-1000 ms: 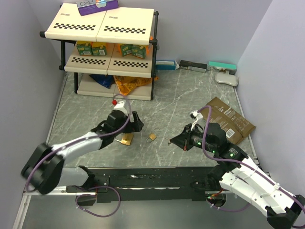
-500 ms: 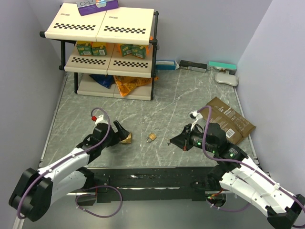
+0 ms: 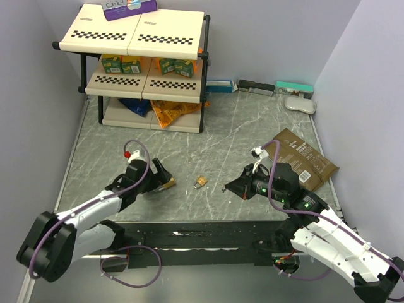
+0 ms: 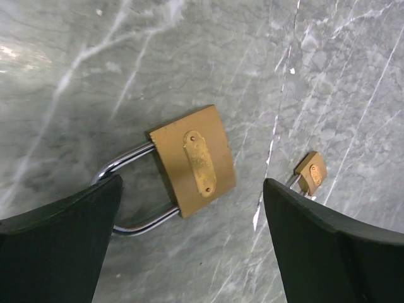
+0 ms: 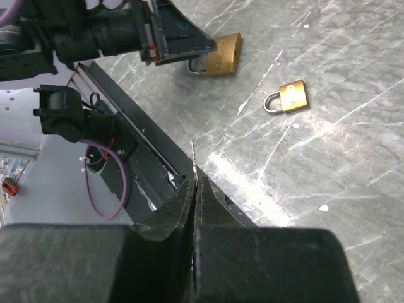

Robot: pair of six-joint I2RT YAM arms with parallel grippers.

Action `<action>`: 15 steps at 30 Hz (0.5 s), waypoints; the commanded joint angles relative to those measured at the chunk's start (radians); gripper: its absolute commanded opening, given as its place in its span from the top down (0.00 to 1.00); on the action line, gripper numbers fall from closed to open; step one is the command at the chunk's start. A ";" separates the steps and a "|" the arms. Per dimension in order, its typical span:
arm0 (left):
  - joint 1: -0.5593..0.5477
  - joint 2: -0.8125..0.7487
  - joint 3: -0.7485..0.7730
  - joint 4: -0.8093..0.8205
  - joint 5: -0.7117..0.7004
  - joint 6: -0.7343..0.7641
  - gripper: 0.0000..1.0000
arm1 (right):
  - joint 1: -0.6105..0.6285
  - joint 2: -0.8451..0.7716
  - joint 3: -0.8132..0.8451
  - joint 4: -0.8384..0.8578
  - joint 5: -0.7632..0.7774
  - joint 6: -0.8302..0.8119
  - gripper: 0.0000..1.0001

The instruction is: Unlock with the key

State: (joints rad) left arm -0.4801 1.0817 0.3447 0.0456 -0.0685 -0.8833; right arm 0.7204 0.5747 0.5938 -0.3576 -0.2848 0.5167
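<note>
The larger brass padlock [image 4: 194,159] lies flat on the grey marble table, its steel shackle toward my left gripper [image 3: 161,177], which is open just short of it, one finger [image 4: 63,246] near the shackle. It also shows in the top view [image 3: 168,184] and the right wrist view [image 5: 222,55]. The smaller brass padlock [image 3: 201,181] lies to its right, also seen in both wrist views [image 4: 311,172] [image 5: 292,96]. My right gripper [image 3: 231,185] is shut on the thin key [image 5: 194,159], whose blade sticks out past the fingertips, above the table right of the small padlock.
A checkered shelf rack [image 3: 142,60] with snack boxes stands at the back left. A brown flat packet [image 3: 304,158] lies at the right. Small boxes [image 3: 271,87] line the back wall. The black mounting rail [image 3: 189,233] runs along the near edge.
My left arm pulled back toward the left, off the larger padlock, then edged back to it with fingers open. The right arm with the key has not moved.
</note>
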 commanded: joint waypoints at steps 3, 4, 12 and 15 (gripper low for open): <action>0.008 -0.072 0.040 -0.102 -0.083 0.084 0.01 | 0.010 0.007 -0.003 0.034 -0.001 0.013 1.00; 0.011 -0.056 0.040 -0.099 -0.073 0.087 0.01 | 0.011 0.011 -0.005 0.040 -0.008 0.013 1.00; 0.012 0.029 0.068 -0.021 -0.004 0.080 0.01 | 0.013 0.017 -0.008 0.034 -0.001 0.017 1.00; 0.012 0.049 0.080 -0.012 0.004 0.095 0.00 | 0.014 0.001 -0.006 0.014 0.021 0.011 1.00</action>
State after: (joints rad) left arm -0.4744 1.1156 0.3836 -0.0017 -0.0818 -0.8219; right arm 0.7242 0.5915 0.5934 -0.3519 -0.2874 0.5198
